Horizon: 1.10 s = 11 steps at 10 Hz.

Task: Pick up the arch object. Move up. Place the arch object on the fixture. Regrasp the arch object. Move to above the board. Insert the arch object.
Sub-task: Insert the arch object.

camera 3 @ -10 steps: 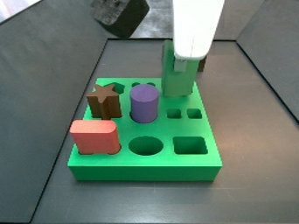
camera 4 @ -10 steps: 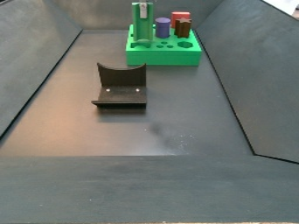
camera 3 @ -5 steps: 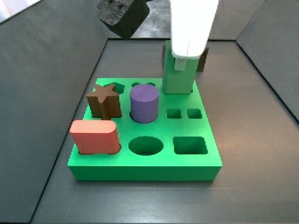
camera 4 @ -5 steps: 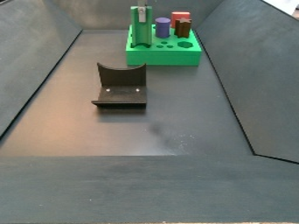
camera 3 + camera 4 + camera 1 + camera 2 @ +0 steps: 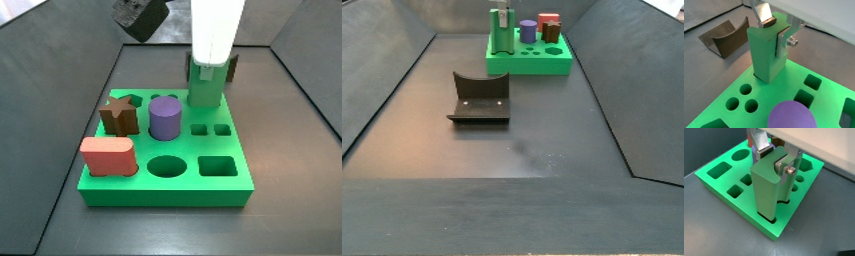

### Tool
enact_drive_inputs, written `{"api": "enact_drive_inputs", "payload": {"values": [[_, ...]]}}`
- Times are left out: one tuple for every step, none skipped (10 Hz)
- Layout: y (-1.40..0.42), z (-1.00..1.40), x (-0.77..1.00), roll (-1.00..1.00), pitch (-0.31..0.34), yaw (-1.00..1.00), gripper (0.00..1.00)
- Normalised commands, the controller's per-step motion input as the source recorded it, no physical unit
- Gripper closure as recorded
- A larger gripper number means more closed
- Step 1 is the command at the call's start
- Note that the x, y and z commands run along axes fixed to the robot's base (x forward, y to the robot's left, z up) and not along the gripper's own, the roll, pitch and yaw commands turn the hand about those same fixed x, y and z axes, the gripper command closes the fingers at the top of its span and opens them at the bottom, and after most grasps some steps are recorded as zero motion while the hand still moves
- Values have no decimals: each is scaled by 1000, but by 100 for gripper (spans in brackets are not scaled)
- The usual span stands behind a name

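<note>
No readable text, labels, brands or nos. anywhere: none on the board (image 5: pixel 724 180), the arch object (image 5: pixel 767 188), the fixture (image 5: pixel 478 98) or the gripper (image 5: pixel 773 159), whose fingers (image 5: pixel 785 166) sit either side of the arch object above the board.

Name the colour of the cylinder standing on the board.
Purple; the cylinder shows best in a side view, left of the gripper holding the arch object.

We see a purple cylinder (image 5: pixel 164 118) standing upright in the middle, with a brown star-shaped piece (image 5: pixel 119 114) just beside it and a salmon-pink block (image 5: pixel 107 157) nearer the front corner. In a wrist view the purple cylinder's rounded top (image 5: pixel 791 116) fills the foreground. All around lies the dark grey floor (image 5: pixel 516 150).
</note>
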Motion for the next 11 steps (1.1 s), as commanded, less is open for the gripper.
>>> {"api": "enact_drive_inputs", "payload": {"values": [[154,-323,37,-97,0,106,100],[114,-346,20,-106,0,151,100],[86,-346,31,-134,0,137,100],[11,-371,0,-180,-14,100,100],[0,-374,0,-180,0,180,100],[0,-320,51,-187,0,226,100],[0,-286,34,-229,0,177,100],[54,-329,71,-199,0,154,100],[31,-374,77,-160,0,111,100],[3,-466,180,-59,33,0,100],[-26,-294,0,14,-26,0,100]]}}
